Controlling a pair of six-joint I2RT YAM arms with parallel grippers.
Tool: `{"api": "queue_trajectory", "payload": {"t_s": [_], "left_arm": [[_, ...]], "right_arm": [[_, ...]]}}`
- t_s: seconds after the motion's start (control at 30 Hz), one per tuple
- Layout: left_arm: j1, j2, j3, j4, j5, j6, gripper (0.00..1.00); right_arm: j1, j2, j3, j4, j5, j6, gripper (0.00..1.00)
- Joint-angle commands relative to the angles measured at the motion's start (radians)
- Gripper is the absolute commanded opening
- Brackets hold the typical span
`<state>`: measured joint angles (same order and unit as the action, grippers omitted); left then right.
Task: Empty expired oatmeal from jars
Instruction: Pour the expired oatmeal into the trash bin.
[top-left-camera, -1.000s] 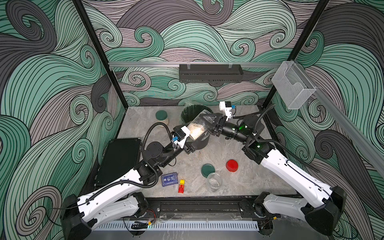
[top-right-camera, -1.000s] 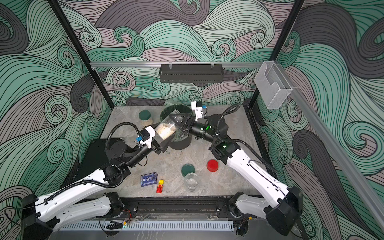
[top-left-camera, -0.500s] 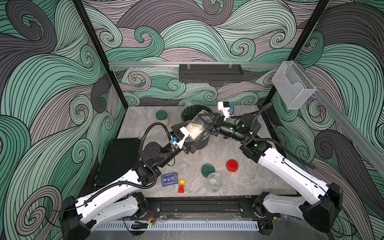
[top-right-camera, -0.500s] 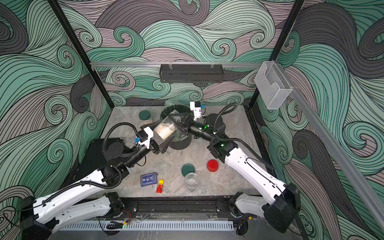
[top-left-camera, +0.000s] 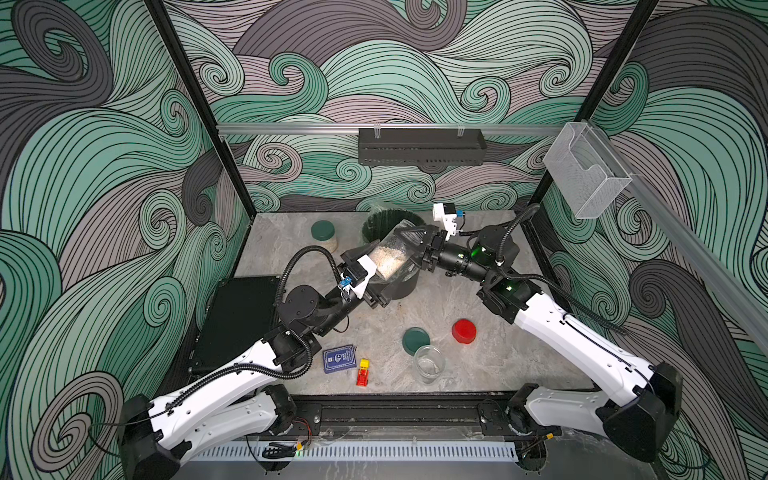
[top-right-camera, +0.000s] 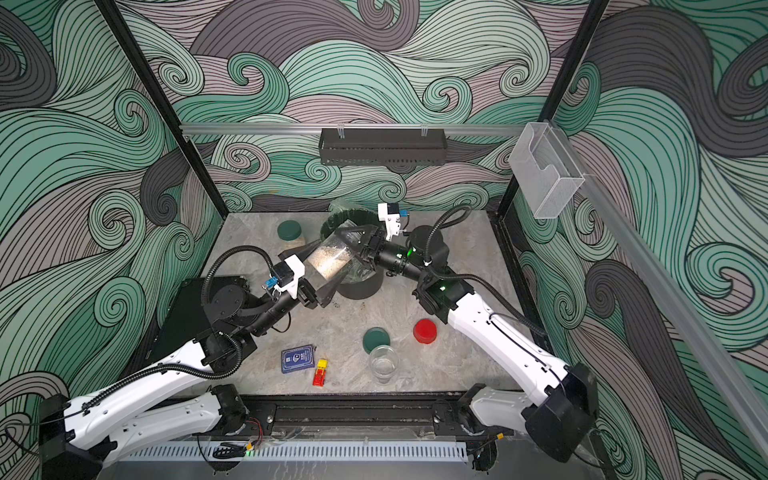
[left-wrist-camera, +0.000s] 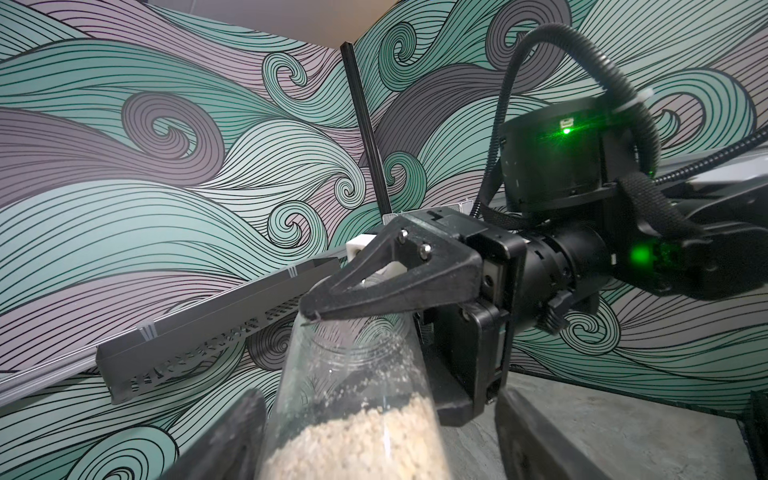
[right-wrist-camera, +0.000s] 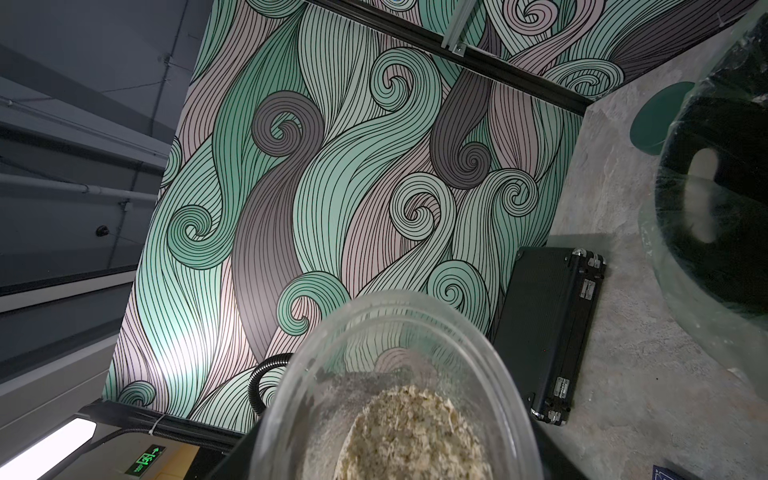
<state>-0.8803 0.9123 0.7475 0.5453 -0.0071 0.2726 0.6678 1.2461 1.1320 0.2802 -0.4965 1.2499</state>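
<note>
— Where is the oatmeal?
— Most of it is in the tilted jar (top-left-camera: 401, 245), which is held in the air over the black bin (top-left-camera: 401, 289) by the tabletop's far edge. The oatmeal (top-left-camera: 386, 262) is heaped toward the jar's base.

— Who holds it?
— The right claw (top-left-camera: 409, 249) is clamped on the mouth end. In the left wrist view one finger (left-wrist-camera: 395, 286) lies over the rim, and its partner is mostly hidden behind the glass. The left claw (top-left-camera: 371, 275) is spread around the base, with a clear gap at one finger. The other finger may be touching, but the blur there makes it hard to tell.

— And inside the bin?
— In both top views the jar and claws cover it. In the right wrist view the frame cuts it off.

— What about the other jars?
— A lidded jar (top-left-camera: 323, 232) stands near the far left corner, its contents half hidden under the lid. An open jar (top-left-camera: 429, 363) stands near the front edge, just beside a green lid (top-left-camera: 415, 340), with a red lid (top-left-camera: 464, 331) near it. I can't make out whether any flakes are in it.
</note>
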Motion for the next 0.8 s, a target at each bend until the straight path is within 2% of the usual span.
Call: {"api": "queue_trajectory", "payload": {"t_s": [0.0,0.13,0.33,0.63,0.7,0.77], "left_arm": [[-0.003,-0.001,-0.007,0.035,-0.004,0.009,0.87],[0.003,-0.001,-0.006,0.033,-0.007,0.013,0.86],[0.006,0.0,0.008,0.006,0.012,0.019,0.73],[0.014,0.003,-0.004,0.008,-0.019,0.027,0.79],[0.015,0.007,-0.002,0.007,-0.016,0.027,0.78],[0.016,0.011,0.003,0.0,-0.007,0.027,0.73]], "right_arm": [[-0.006,-0.005,0.042,0.046,0.012,0.006,0.36],[-0.007,-0.004,0.045,0.045,0.009,0.007,0.36],[-0.007,-0.005,0.046,0.045,0.008,0.007,0.36],[-0.007,-0.01,0.049,0.047,0.003,0.008,0.36],[-0.005,-0.011,0.051,0.046,0.004,0.008,0.36],[-0.006,-0.01,0.051,0.046,0.004,0.009,0.36]]}}
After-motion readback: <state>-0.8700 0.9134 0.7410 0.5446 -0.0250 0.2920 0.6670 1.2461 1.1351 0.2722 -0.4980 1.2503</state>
